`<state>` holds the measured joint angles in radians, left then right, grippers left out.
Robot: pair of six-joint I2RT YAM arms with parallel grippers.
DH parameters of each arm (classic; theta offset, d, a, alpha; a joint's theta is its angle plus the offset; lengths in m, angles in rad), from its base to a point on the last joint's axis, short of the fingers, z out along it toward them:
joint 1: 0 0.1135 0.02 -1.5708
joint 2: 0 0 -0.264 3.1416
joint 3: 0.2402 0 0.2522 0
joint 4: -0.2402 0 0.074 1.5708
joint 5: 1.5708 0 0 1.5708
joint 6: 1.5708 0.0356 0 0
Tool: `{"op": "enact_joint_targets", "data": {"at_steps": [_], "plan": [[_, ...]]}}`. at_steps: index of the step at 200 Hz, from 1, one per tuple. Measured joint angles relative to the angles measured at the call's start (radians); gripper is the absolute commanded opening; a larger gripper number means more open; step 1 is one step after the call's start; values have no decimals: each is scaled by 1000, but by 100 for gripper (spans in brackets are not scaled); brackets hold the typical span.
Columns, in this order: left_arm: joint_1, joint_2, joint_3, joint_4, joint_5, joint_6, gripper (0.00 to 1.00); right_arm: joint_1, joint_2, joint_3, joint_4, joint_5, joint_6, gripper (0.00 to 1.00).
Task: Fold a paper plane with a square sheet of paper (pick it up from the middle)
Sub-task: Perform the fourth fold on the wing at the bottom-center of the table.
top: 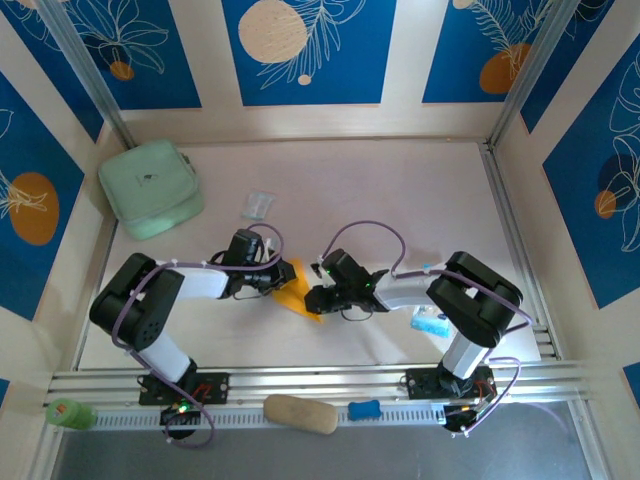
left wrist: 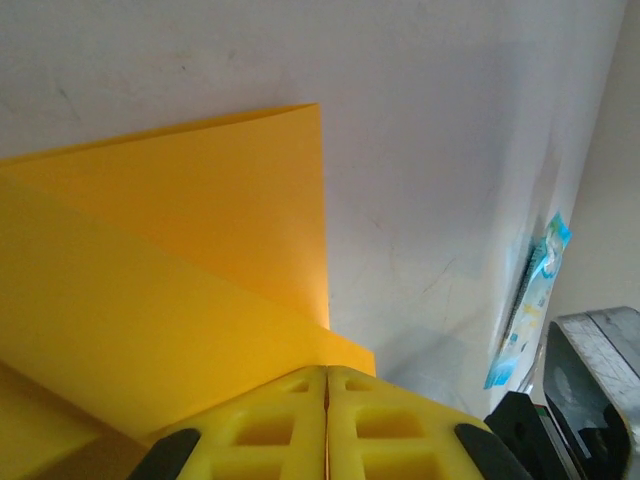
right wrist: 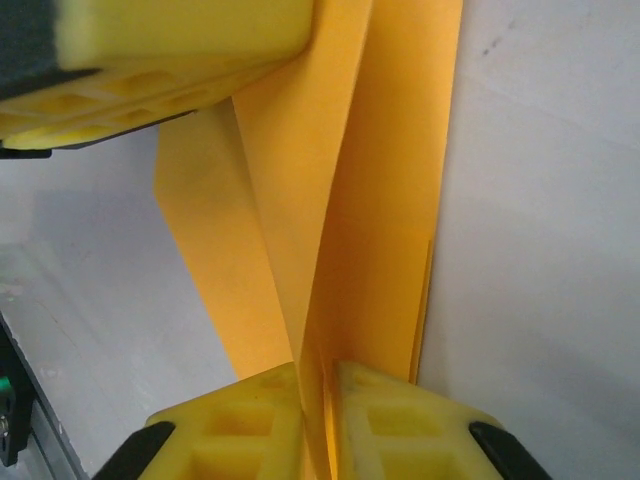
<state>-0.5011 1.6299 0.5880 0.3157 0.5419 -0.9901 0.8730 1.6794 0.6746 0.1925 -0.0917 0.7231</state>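
Observation:
The square sheet of paper is orange-yellow and creased into a narrower, layered shape at the table's middle, between my two grippers. My right gripper is closing on an upright fold of the paper, which runs up from between its yellow fingertips. My left gripper is shut, its yellow jaws pressed together over the paper's near edge. I cannot tell whether paper is pinched between them. One left finger shows across the paper's far end in the right wrist view.
A mint-green pouch sits at the back left, a small clear wrapper beside it. A blue-and-white packet lies near the right arm. A tan oval lump and a blue piece rest on the front rail.

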Motion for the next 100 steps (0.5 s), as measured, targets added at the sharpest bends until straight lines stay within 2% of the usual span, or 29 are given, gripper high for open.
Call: {"op": "enact_joint_targets", "data": {"at_steps": [47,100], "plan": [[-2,17,13,3,5,2,12,-23,19,10,-5,-48,24,7],[-7,-13,17,-47,-8,22,14,-47,36,16,-1,-104,64,7]]}}
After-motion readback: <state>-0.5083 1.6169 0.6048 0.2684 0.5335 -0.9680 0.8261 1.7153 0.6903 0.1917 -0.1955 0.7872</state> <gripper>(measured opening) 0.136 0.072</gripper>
